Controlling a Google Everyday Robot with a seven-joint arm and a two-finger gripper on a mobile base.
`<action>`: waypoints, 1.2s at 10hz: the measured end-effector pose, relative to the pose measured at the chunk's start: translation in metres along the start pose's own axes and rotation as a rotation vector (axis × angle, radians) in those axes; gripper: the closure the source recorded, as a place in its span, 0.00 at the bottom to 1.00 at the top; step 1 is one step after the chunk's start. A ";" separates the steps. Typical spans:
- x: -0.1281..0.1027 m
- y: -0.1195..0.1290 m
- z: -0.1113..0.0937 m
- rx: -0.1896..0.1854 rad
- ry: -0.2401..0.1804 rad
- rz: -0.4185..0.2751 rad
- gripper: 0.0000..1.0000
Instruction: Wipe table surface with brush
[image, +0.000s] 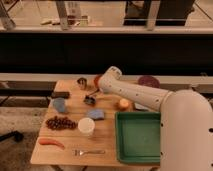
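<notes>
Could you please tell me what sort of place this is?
Probably an indoor office or lab area: a wooden table of items stands beside a glass partition, and the robot's gripper holds a brush on it.

Dim warm light, dark band behind.
Soft overhead glow on table surface (107, 135); gripper (93, 95), mid-table by the brush (89, 100), sits in the arm's shade.

Table surface (105, 137) matt wood; tray (137, 141) smooth plastic.

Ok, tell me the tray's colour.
Plain green tray, clearest in the camera view. Gripper sits shut at the brush, up-left of it.
</notes>
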 end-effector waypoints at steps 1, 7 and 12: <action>-0.002 -0.004 -0.001 0.012 0.007 -0.013 0.95; -0.021 -0.009 -0.004 0.037 -0.007 -0.045 0.95; -0.060 -0.009 0.010 0.020 -0.060 -0.091 0.95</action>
